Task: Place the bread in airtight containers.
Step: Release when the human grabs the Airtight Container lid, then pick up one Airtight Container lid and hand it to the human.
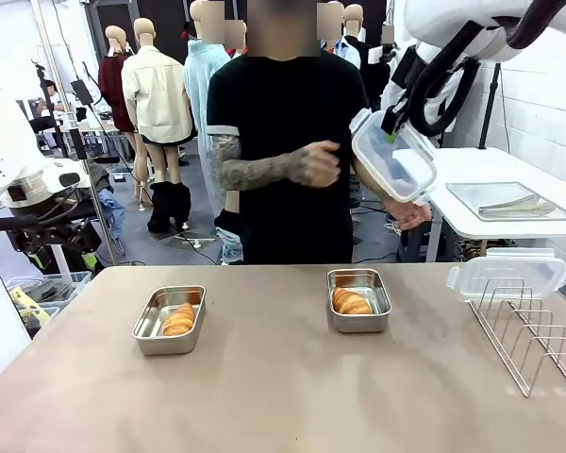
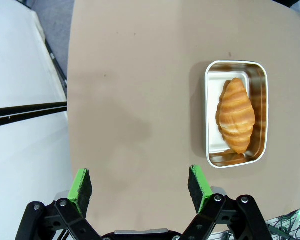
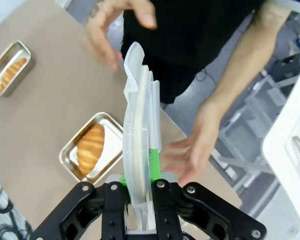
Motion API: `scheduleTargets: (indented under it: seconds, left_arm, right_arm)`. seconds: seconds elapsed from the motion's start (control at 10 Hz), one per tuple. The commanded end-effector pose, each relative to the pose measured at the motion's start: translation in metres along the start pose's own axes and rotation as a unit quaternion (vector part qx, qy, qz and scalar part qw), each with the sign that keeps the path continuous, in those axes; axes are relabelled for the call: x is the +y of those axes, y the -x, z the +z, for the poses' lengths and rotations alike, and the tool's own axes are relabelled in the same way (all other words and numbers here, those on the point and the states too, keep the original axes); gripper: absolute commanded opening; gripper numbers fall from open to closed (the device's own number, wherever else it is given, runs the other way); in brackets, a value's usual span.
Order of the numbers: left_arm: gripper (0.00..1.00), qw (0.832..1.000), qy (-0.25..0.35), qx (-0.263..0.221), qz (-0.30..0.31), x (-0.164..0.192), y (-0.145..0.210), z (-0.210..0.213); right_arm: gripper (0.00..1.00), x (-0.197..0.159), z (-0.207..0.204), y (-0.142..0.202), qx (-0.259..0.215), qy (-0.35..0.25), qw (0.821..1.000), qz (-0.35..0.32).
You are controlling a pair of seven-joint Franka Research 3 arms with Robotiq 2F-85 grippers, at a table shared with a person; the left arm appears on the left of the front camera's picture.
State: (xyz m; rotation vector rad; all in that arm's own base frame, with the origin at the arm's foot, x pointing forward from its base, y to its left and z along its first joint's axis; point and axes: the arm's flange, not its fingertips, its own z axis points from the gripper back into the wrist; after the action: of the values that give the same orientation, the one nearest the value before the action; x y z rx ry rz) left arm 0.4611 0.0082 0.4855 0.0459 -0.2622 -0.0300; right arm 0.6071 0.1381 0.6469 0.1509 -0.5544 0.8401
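Two steel airtight containers stand open on the brown table, each with one golden bread croissant inside: the left container (image 1: 148,327) holds bread (image 1: 179,319), the right container (image 1: 378,294) holds bread (image 1: 351,302). My right gripper (image 1: 391,133) hangs high above the table's far edge, shut on a clear white-rimmed lid (image 1: 393,159); in its wrist view the lid (image 3: 137,140) stands edge-on between the jaws of the gripper (image 3: 138,187). The person's hand (image 1: 410,215) is just under the lid. My left gripper (image 2: 140,184) is open over bare table, beside its container (image 2: 210,120) and bread (image 2: 236,116).
A second clear lid (image 1: 507,272) rests on a wire rack (image 1: 533,335) at the table's right edge. The person stands at the far side, one hand (image 3: 192,152) near the held lid and the other (image 3: 115,25) raised. A white side table (image 1: 509,212) stands behind on the right.
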Motion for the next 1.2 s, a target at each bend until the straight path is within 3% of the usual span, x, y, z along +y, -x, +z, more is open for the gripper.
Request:
scheduleTargets:
  seconds: [0.0, 0.1, 0.9, 1.0, 1.1]
  left_arm:
    - [1.00, 1.000, -0.004, 0.000, 0.008, 0.000, 0.002, 0.000]
    - [1.00, 1.000, -0.004, 0.000, 0.008, 0.000, 0.002, 0.000]
    - [1.00, 1.000, -0.004, 0.000, 0.008, 0.000, 0.002, 0.000]
    - [1.00, 1.000, -0.004, 0.000, 0.008, 0.000, 0.002, 0.000]
    - [1.00, 1.000, -0.004, 0.000, 0.008, 0.000, 0.002, 0.000]
  right_arm:
    - [0.00, -0.003, 0.000, -0.008, 0.012, -0.023, 1.000, 0.015]
    - [0.00, 0.000, 0.000, 0.000, 0.000, 0.000, 1.000, 0.000]
    - [0.00, -0.001, -0.002, -0.001, 0.003, -0.005, 1.000, 0.004]
    - [0.07, 0.007, 0.004, 0.006, 0.030, -0.018, 0.999, 0.039]
    - [0.25, 0.016, 0.013, 0.015, 0.039, -0.023, 0.997, 0.065]
